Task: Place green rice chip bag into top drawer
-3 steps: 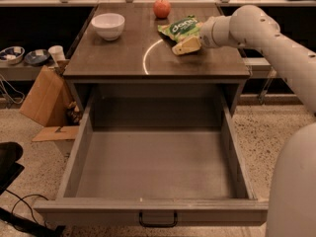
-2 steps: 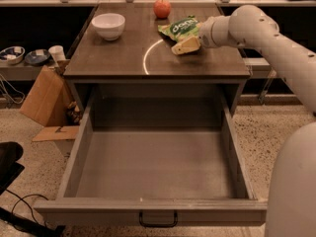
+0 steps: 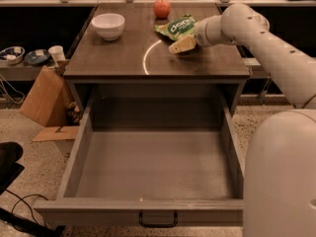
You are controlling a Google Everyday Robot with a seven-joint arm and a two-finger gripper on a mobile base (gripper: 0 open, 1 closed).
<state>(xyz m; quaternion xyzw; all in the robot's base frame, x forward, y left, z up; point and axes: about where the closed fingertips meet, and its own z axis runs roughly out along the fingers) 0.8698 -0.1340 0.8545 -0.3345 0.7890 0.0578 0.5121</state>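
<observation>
The green rice chip bag [image 3: 177, 27] lies on the dark tabletop at the back right, just in front of a red apple [image 3: 162, 8]. My gripper [image 3: 182, 44] reaches in from the right and rests low over the table at the bag's near right edge, touching or nearly touching it. The top drawer [image 3: 153, 169] is pulled fully open below the tabletop. Its flat grey bottom holds nothing, and a small black handle [image 3: 158, 219] sits on its front panel.
A white bowl [image 3: 108, 25] stands at the back left of the tabletop [image 3: 113, 58]. My white arm [image 3: 266, 43] spans the right side. A cardboard box [image 3: 42, 100] and a low shelf with dishes [image 3: 24, 56] are to the left on the floor side.
</observation>
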